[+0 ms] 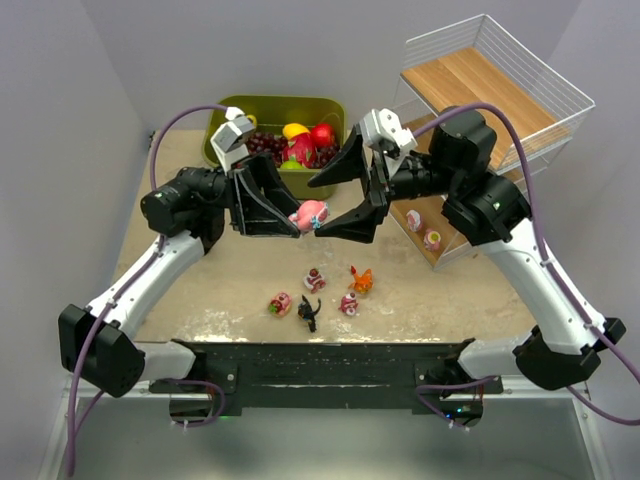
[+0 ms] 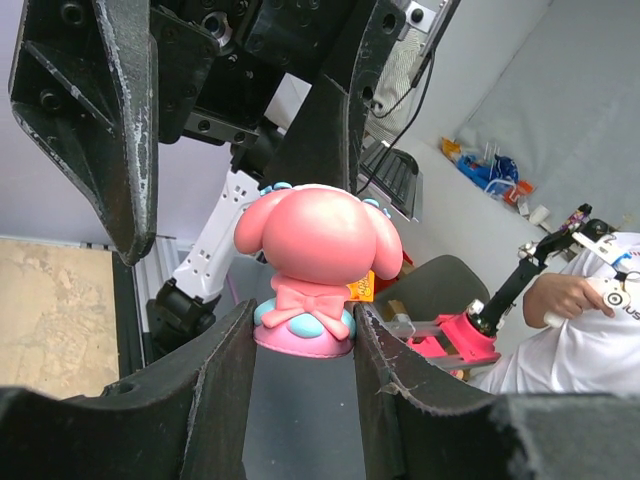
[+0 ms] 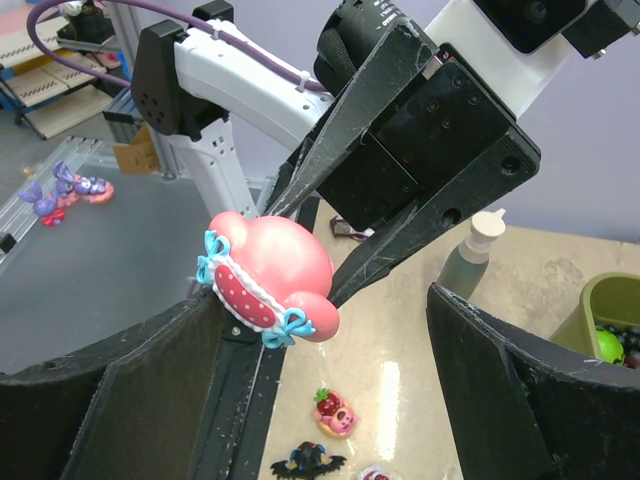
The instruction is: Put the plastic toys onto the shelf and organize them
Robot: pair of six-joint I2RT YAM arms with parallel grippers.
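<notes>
**Pink toy held up between the two arms**

The left gripper (image 1: 298, 222) is closed on a pink toy (image 1: 311, 214). Its two fingers (image 2: 225, 380) pinch the toy's round base, one on each side. The toy is up in the air, over the middle of the table (image 1: 200, 290). It has a big pink head, a pink bow and little blue bits.

The right gripper (image 1: 318, 207) is open wide. It points at the left gripper, tip to tip. Its two fingers reach around the pink toy, one on the far side and one on the near side. In the right wrist view the toy sits close to one finger, and there is a big gap to the other finger. I cannot tell if the close finger touches the toy.

Five more toys are on the table below, near the front edge. There is a red and white toy (image 1: 314, 280), an orange toy (image 1: 361, 281), a small pink toy (image 1: 280, 304), a black toy (image 1: 309, 313) and a red toy (image 1: 349, 303). They are near each other but apart.

The shelf (image 1: 470, 85) stands at the back right. Two round toys (image 1: 414, 220) sit side by side on its lowest board.

A green bin (image 1: 225, 125) stands at the back, left of the shelf. It has fruit (image 1: 300, 145) in it.
</notes>
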